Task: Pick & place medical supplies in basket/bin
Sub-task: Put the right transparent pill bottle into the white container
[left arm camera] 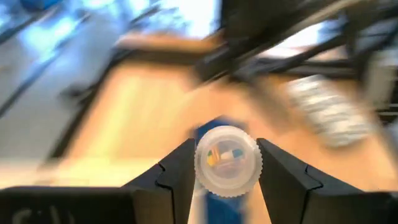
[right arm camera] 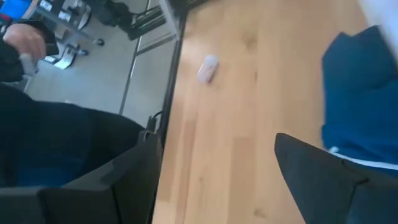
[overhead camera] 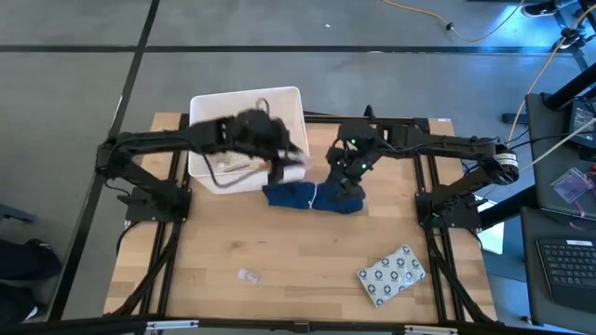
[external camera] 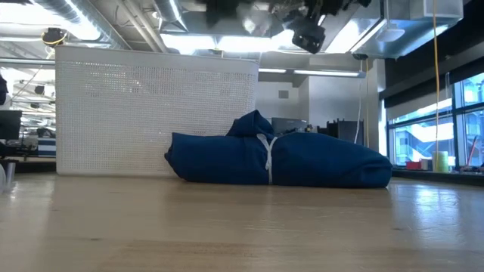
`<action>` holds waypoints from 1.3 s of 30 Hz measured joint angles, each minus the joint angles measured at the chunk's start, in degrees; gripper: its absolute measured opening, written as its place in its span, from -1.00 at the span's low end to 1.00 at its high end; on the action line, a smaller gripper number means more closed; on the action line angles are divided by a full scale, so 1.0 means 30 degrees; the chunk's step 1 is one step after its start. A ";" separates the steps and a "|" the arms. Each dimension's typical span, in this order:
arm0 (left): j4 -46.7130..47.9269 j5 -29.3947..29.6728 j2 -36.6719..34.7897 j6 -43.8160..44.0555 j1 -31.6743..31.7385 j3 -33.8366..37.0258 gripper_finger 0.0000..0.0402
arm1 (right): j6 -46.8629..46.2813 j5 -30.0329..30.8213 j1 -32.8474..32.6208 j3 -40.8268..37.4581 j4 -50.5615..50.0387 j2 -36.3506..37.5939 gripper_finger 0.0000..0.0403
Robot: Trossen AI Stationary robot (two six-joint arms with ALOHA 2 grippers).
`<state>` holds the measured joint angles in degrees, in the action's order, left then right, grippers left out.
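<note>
Left tool [left arm camera: 225, 167] clamps clear pill bottle [left arm camera: 226, 160] by white ribbed cap, coloured pills inside, raised over near right corner of white tub [overhead camera: 207, 107]. Right tool [right arm camera: 217, 168] spread wide, holding nothing, above blue cloth [overhead camera: 312, 197] beside tub. Dotted blister pack [overhead camera: 392, 274] and small vial [overhead camera: 247, 275] lie on desk [overhead camera: 289, 261], well apart.

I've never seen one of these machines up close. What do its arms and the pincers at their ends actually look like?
Both arms are dark, nearly black, built of slim jointed segments reaching in from the table's two sides. The right arm has a pale ring at a joint near its base. Each ends in a gripper of two flat, angular black fingers; the left gripper has stepped notches on its fingers' inner edges, and the right gripper has broad, plain wedge-shaped fingers.
</note>
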<state>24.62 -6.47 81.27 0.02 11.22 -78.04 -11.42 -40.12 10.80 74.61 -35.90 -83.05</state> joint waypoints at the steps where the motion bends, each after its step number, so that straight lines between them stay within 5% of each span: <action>1: 0.0877 0.0549 -0.0195 0.0042 0.0667 0.0000 -0.28 | 0.0022 0.0000 0.0208 0.0000 -0.0007 0.0003 0.54; 8: 0.6062 0.3260 -0.0957 -0.0458 0.4766 0.0000 -0.27 | 0.0050 0.0000 0.1366 0.0000 -0.0031 0.0000 0.54; 15: 1.1071 0.3538 -0.1114 0.0607 0.7597 0.0195 -0.28 | 0.1092 0.0120 0.2229 0.0000 -0.0061 0.0000 0.54; 25: 0.8348 0.2645 -0.0850 0.1085 0.8191 0.3468 -0.28 | 0.1509 0.5654 0.3147 -0.0015 0.0001 0.0000 0.54; 39: 0.3055 0.1313 -0.0835 0.2194 0.7813 0.7898 -0.28 | 0.1413 0.5858 0.3471 -0.0015 0.0008 0.0000 0.54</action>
<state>33.79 -2.53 78.76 6.60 34.66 -54.35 -7.18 -22.54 21.21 74.56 -35.88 -83.05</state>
